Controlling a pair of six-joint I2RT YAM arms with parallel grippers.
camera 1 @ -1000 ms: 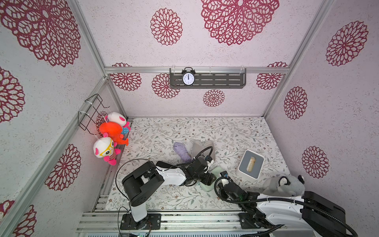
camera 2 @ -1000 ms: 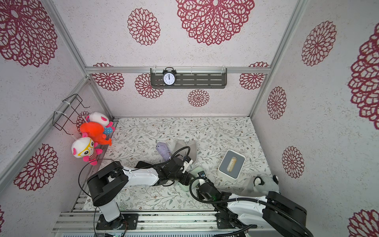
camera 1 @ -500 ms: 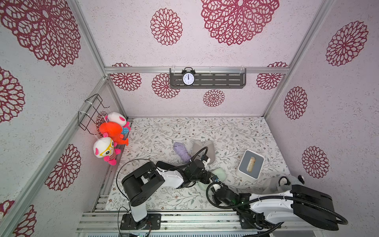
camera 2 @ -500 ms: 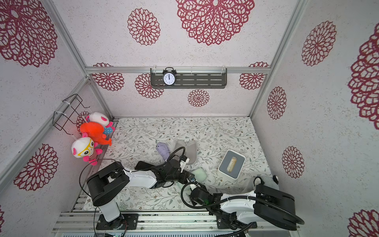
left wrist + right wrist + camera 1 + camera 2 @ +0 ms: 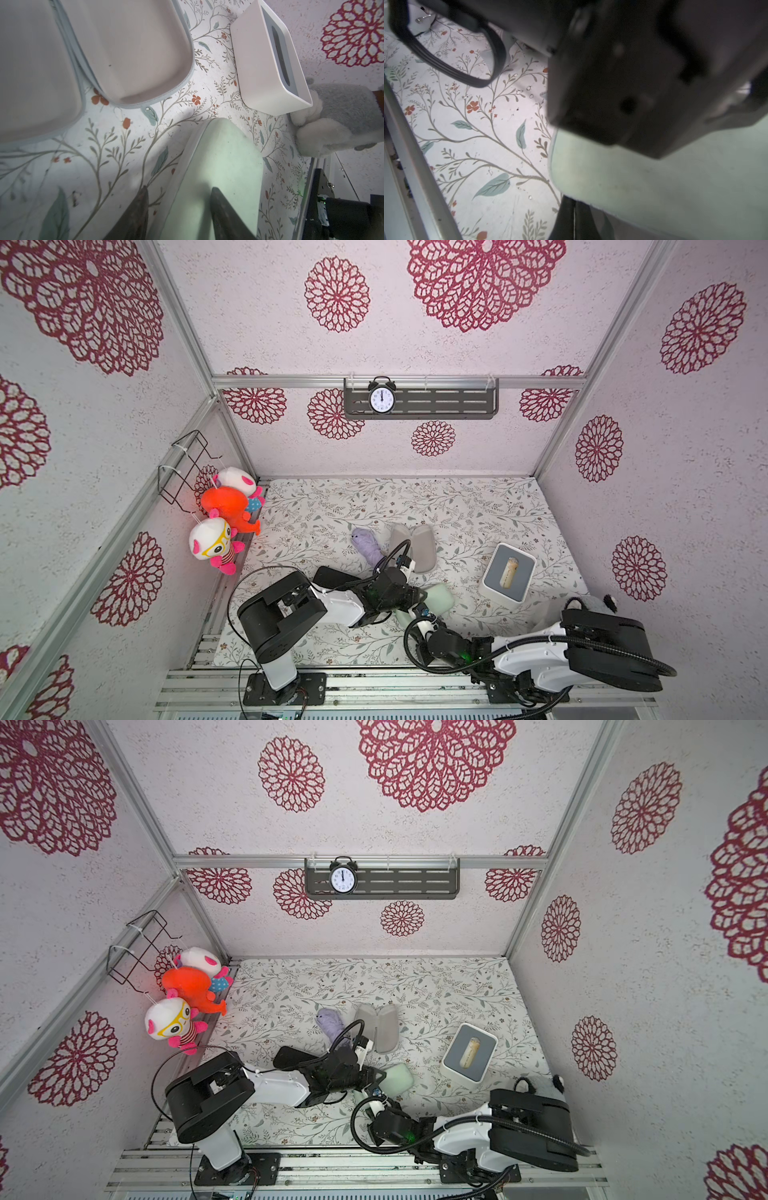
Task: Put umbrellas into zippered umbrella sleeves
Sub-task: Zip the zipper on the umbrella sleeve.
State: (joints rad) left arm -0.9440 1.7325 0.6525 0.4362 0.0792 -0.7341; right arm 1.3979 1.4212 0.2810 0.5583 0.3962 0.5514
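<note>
Left gripper (image 5: pixel 179 188), jaws partly apart, straddles the rim of the mint green sleeve (image 5: pixel 224 149); right gripper (image 5: pixel 574 202) is pinched closed at its edge. Clock (image 5: pixel 381 400) reads twelve.

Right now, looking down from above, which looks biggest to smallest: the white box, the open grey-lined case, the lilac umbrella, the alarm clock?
In a top view:
1. white box
2. open grey-lined case
3. lilac umbrella and alarm clock: too alike to rank. The clock hangs higher, probably nearer the camera, and the umbrella is partly hidden.

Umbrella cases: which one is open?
The grey-lined case next to the lilac umbrella: its two halves lie spread flat, lining up. The mint green case looks shut.
</note>
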